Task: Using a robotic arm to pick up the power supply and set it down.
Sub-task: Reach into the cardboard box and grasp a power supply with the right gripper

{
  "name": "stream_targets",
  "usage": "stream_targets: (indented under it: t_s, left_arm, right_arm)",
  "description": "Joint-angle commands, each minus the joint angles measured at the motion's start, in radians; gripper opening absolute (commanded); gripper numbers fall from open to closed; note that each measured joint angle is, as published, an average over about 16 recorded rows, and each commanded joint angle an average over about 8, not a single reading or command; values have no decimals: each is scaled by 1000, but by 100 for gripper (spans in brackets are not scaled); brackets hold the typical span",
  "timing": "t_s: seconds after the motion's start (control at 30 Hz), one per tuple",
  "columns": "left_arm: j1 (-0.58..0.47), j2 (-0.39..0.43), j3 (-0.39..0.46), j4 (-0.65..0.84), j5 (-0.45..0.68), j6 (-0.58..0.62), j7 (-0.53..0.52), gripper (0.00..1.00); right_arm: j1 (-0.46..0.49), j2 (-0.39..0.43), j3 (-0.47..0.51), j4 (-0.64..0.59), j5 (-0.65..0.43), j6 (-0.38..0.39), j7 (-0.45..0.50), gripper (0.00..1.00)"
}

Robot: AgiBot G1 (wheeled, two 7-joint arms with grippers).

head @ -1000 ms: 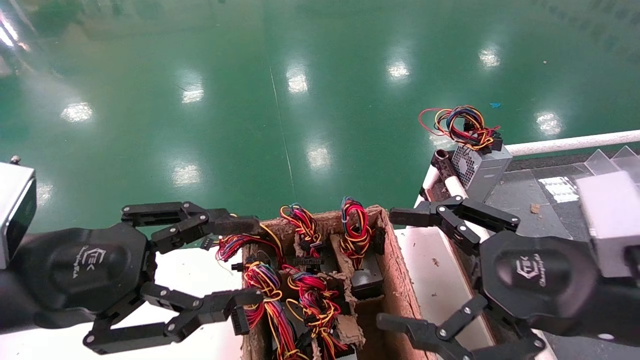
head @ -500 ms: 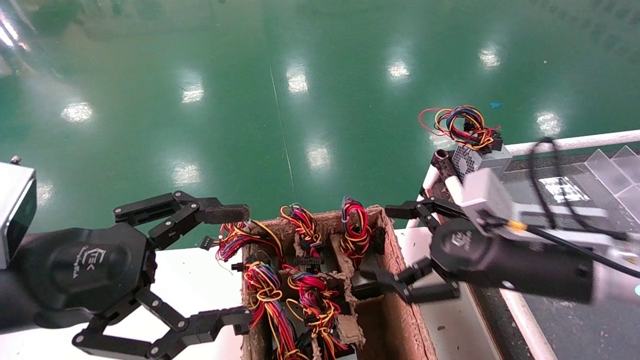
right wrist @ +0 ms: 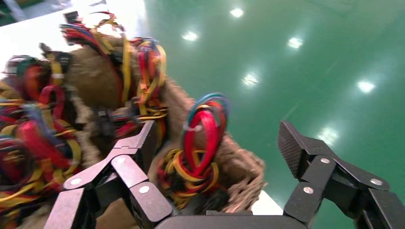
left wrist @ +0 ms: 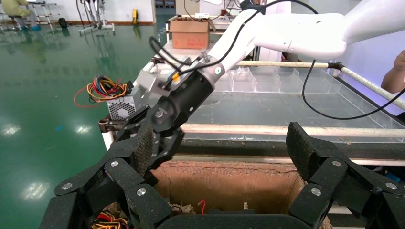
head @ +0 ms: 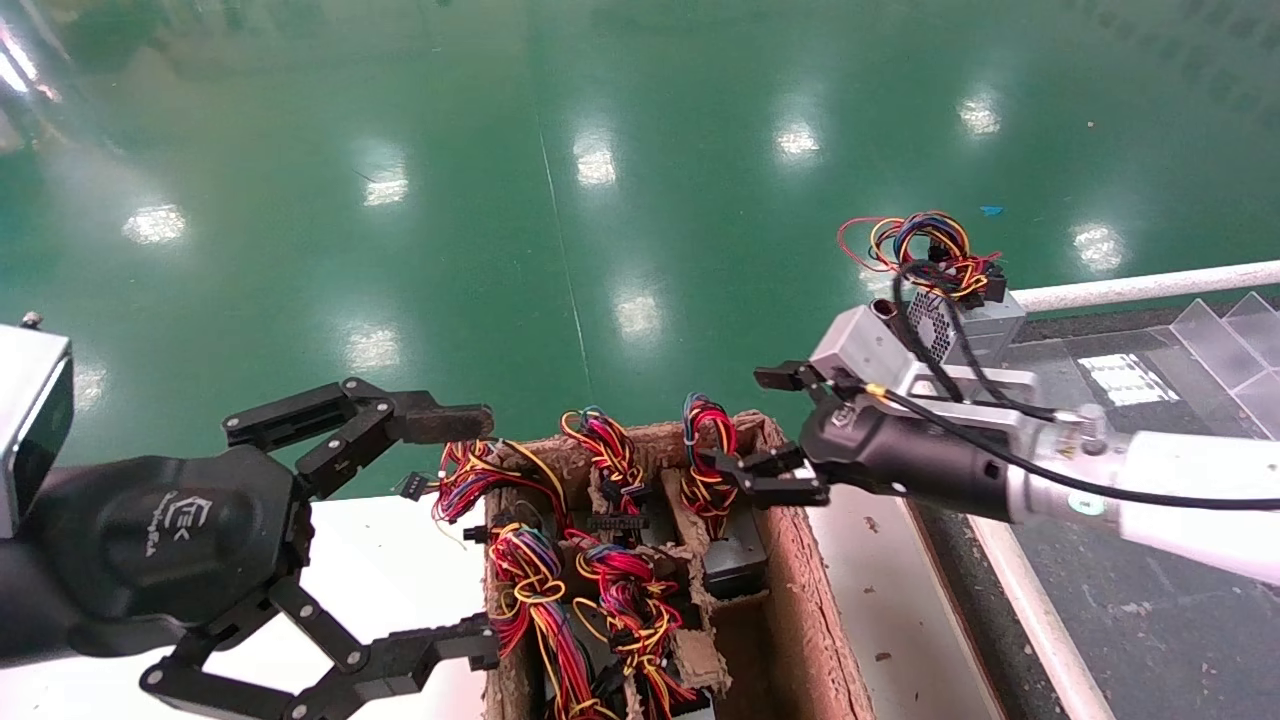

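The small grey metal power supply [head: 733, 560] with its dark top sits in the far right compartment of the brown cardboard divider box [head: 800, 590]; most of its body is hidden by the dividers, and only its upright loop of red, yellow and blue wires [head: 708, 450] stands clear above the box's far edge. The black claw right hand [head: 775, 425] on its white tubular forearm hangs over that far right corner with its linked fingers spread wide, gripping nothing. The right wrist view shows what the head view cannot: the wire loop [right wrist: 203, 138] lies between the spread fingers [right wrist: 143, 140], though contact is hard to judge through the blur. The left hand [head: 450, 530], also spread open and empty, is parked over the white counter [head: 380, 545] by the box's left side. From the left wrist, the box interior [left wrist: 229, 183] is largely blocked by that hand's own fingers [left wrist: 138, 148], while the right hand [left wrist: 148, 138] shows beyond them.
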Motion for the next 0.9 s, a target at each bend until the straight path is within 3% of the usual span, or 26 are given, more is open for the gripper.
stream_targets:
  t_s: [0.03,0.43,0.9]
  left_arm:
    - [0,0,0,0,0,0,0,100]
    - [0,0,0,0,0,0,0,100]
    - [0,0,1,0,-1,0,0,100]
  right_arm:
    - [0,-17,-9,-2,-26,27,1,0]
    - [-56,-49,-20,44,-95,152,14,0]
    - [-103,-23,-8,94,-75,167,28,0]
